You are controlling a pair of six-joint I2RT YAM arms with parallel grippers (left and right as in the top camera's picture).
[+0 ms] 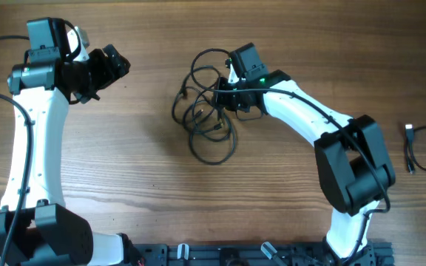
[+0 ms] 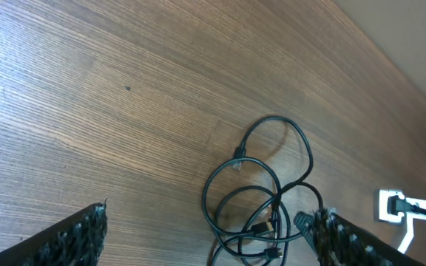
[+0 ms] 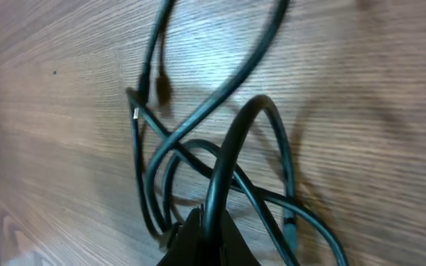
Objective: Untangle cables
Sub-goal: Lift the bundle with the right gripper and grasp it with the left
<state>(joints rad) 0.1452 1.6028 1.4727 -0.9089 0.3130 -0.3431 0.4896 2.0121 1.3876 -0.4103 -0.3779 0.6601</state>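
- The right fingers point(image 3: 202, 240) were clenched at the bottom edge of the right wrist view. One thick black strand rose straight out of them, so they appeared to be grasping a strand of the cables point(image 1: 213, 111).
- Just beyond that grip, several strands crossed over and under one another on the wooden counter point(image 1: 124, 148). A small plug end point(image 3: 140, 94) lay flat among them.
- From above, the cables formed one knotted cluster of overlapping loops near the middle of the counter. The right arm reached into its right side.
- The left fingers point(image 1: 115, 65) were released, spread wide and grasping nothing. They hung over bare wood to the left of the cluster, apart from it, and the loops were in plain sight of the left wrist camera.
- Farthest off, one separate cable point(image 1: 410, 148) lay in its own loose loop at the right edge of the counter, well apart from the knot.
- Judged from this, a small part of the task was done, since one cable sat free. The main tangle was not yet opened. The likely remaining work was drawing strands out one at a time, probably with the left fingers pinning the knot.
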